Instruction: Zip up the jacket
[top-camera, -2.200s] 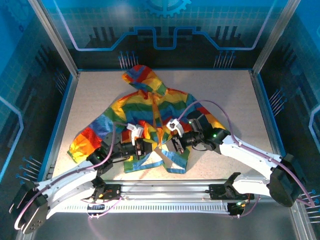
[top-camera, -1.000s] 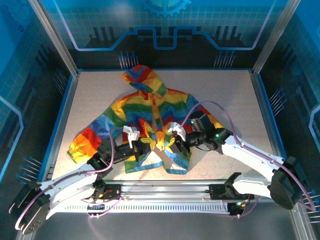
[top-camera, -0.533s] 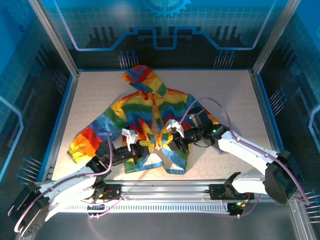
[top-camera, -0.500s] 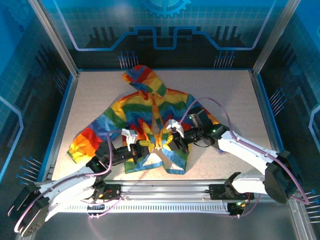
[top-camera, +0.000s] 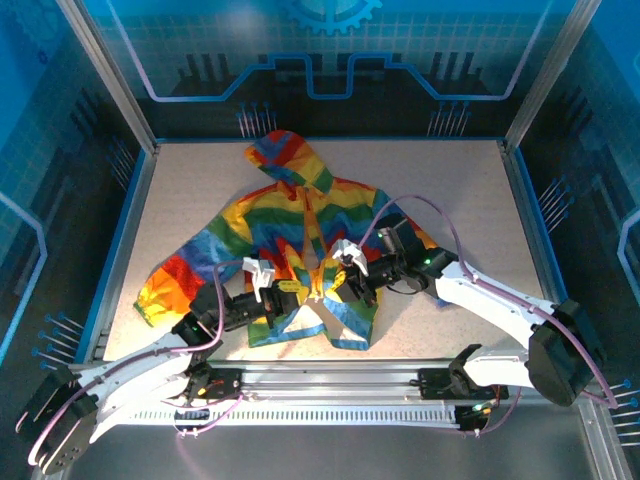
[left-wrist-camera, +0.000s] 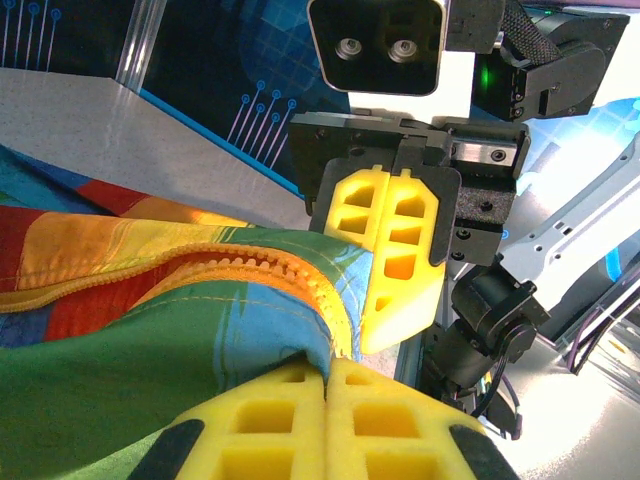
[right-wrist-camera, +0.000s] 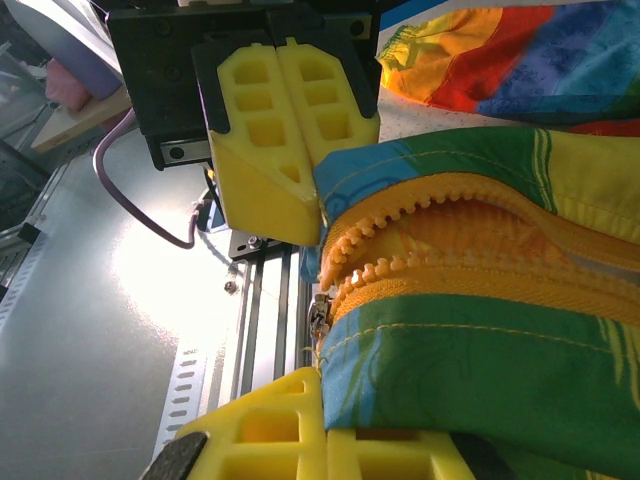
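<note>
At the hem, toward 6 o'clock in the top view, the left gripper (top-camera: 287, 292) is clenched on one front edge of the small rainbow-striped hooded jacket (top-camera: 300, 215). The right gripper (top-camera: 345, 283), just beside it at 3 o'clock, is clenched on the other edge. Between them the two rows of orange zipper teeth (right-wrist-camera: 450, 245) lie apart, with what looks like a small metal slider (right-wrist-camera: 320, 315) at their low end. The jacket lies spread on the speckled beige surface (top-camera: 450, 180), hood toward 12 o'clock. I judge that zipping has not begun: the ends must be joined, then the slider drawn up. One jacket, two grippers, two tooth rows.
</note>
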